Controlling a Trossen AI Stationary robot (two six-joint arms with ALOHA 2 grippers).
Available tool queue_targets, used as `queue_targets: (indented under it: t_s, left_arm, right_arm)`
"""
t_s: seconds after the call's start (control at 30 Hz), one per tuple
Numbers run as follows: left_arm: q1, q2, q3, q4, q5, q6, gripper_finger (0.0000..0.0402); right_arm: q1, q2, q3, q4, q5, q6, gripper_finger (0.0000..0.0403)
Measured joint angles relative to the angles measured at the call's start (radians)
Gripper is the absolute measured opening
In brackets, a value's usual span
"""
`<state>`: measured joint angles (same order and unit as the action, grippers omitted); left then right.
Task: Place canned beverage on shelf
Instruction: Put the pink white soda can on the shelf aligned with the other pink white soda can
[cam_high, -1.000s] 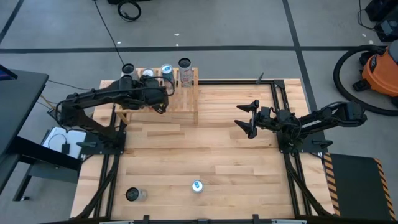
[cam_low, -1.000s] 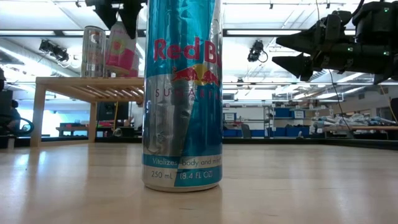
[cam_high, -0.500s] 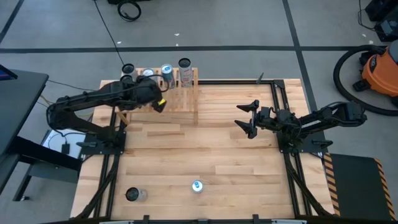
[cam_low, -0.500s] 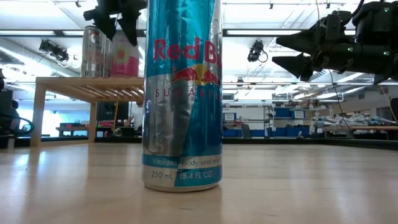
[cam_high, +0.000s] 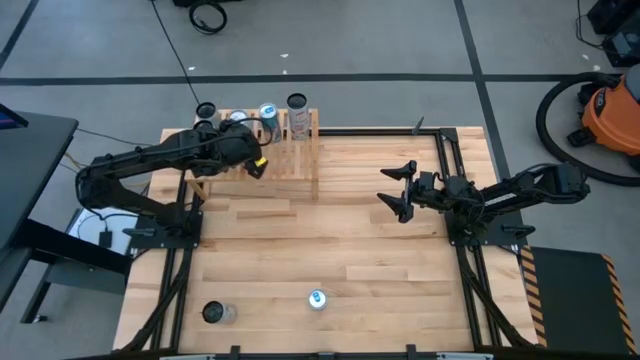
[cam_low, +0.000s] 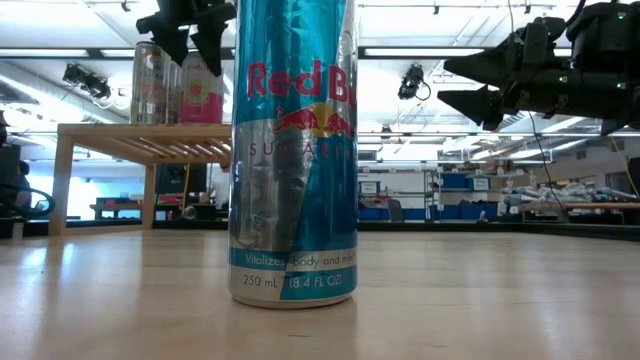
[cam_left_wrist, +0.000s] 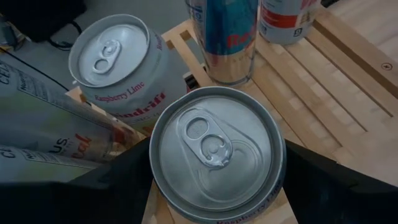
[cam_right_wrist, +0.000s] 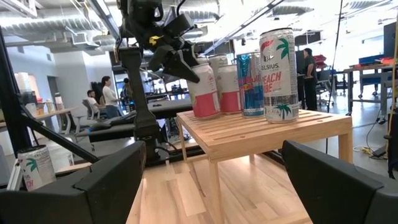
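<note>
At the far left corner of the plank table (cam_high: 330, 240), a low shelf (cam_high: 290, 160) of pale wood is seen, its top made of thin parallel slats. Several cans are stood upright on it: a tall white can with palm print (cam_right_wrist: 279, 67) at one end, a slim blue-and-silver can (cam_right_wrist: 252, 84) next to it, and two short pink-and-white cans beyond. The nearer pink can (cam_left_wrist: 216, 157) is shown from above in the left wrist view, its round brushed-metal lid and pull tab in plain sight, resting on the slats just beside the other pink can (cam_left_wrist: 118, 65). The left gripper (cam_high: 256, 164) is held above this can, its dark fingers clamped on its sides. The right gripper (cam_high: 400, 198) is held over the table's right half, well apart from the shelf, its fingers wide apart with nothing between them. Near the table's front edge a slim blue-and-silver can (cam_low: 292, 150) is stood upright on the smooth planks, with slight dents visible in its wall. A dark-topped can (cam_high: 213, 313) is seen to its left.
</note>
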<state>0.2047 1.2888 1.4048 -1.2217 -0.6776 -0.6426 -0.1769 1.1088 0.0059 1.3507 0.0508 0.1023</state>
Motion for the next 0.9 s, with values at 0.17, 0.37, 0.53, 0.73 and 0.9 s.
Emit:
queue_targets:
  t_s: [0.17,0.37,0.53,0.73,0.9]
  left_arm:
    - [0.006,0.0,0.0,-0.001,0.011,-0.005,0.0302]
    - [0.025,0.0,0.0,-0.012,0.015,-0.039,0.0302]
    - [0.022,0.0,0.0,0.002,0.031,-0.035,0.0311]
    - [0.023,0.0,0.0,-0.008,0.045,-0.032,0.0316]
    - [0.024,0.0,0.0,-0.006,0.046,-0.033,0.0316]
  right_arm:
    - [0.0,0.0,0.0,0.0,0.0,0.0,0.0385]
    - [0.0,0.0,0.0,0.0,0.0,0.0,0.0385]
    - [0.0,0.0,0.0,0.0,0.0,0.0,0.0385]
    - [0.0,0.0,0.0,0.0,0.0,0.0,0.0385]
    - [0.0,0.0,0.0,0.0,0.0,0.0,0.0385]
